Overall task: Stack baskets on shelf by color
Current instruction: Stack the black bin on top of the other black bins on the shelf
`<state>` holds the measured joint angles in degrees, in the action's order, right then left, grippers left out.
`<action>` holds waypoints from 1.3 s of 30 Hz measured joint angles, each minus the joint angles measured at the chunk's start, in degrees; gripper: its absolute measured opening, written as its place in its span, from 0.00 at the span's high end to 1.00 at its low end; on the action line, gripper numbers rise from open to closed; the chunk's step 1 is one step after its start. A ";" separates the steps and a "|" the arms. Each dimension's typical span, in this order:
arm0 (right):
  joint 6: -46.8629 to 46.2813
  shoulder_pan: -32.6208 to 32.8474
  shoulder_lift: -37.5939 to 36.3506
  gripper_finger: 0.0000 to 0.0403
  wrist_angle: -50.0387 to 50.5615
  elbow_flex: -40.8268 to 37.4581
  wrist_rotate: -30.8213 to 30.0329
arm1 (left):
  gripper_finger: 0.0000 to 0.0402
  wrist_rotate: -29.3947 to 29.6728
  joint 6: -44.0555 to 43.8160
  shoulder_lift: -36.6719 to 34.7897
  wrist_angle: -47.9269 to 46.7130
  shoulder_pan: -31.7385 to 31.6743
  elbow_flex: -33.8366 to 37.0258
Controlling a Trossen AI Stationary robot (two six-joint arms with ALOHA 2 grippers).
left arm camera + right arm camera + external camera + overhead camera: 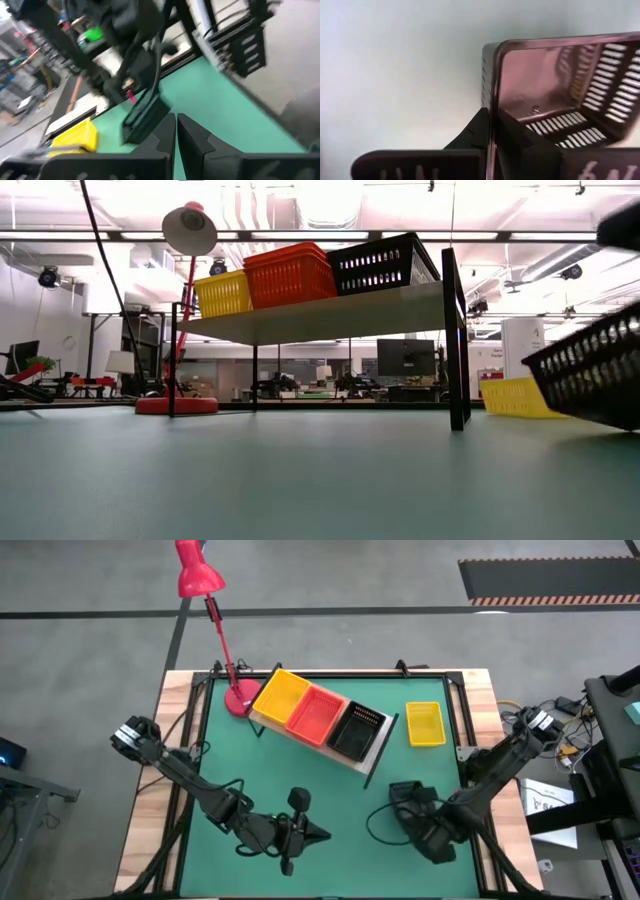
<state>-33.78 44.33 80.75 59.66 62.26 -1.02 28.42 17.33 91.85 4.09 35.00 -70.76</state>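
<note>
The shelf stands slantwise at the table's far middle and carries a yellow basket, a red-orange basket and a black basket side by side. In the low view they show as yellow, red-orange and black. Another yellow basket rests flat on the mat, right of the shelf. My right gripper is shut on a second black basket at the near right. My left gripper is shut, holding nothing, over the near middle of the mat. My right gripper pinches the black basket's side wall at its rim, one finger inside the basket and one outside. The basket sits tilted in the hold. Whether its low edge touches the mat, I cannot tell.
A red desk lamp has its round base at the shelf's left end. The green mat lies open between the shelf and both grippers. A black frame runs round the table's edge.
</note>
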 joint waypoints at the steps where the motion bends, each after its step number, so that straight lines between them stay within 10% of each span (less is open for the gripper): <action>1: -1.25 0.32 0.00 0.97 -0.04 1.49 0.00 | 1.00 1.21 0.07 -0.46 -0.93 0.00 0.08; 14: -10.13 7.54 0.01 0.97 -8.09 18.44 -13.98 | 1.00 8.55 0.68 -6.55 -9.44 0.04 1.64; 23: -2.95 8.88 0.04 0.97 -17.05 23.09 -32.44 | 1.00 29.19 3.17 -13.43 -9.93 0.17 5.07; 31: 4.20 5.37 0.07 0.97 -18.38 25.39 -51.69 | 1.00 30.00 6.05 -22.21 -10.68 0.20 11.13; 39: 6.86 -6.39 0.07 0.97 -18.30 26.93 -52.90 | 1.00 27.66 9.86 -29.94 -9.91 0.15 16.88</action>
<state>-26.92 37.94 80.82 41.36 89.20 -53.92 56.09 27.19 61.90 -5.82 35.15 -53.88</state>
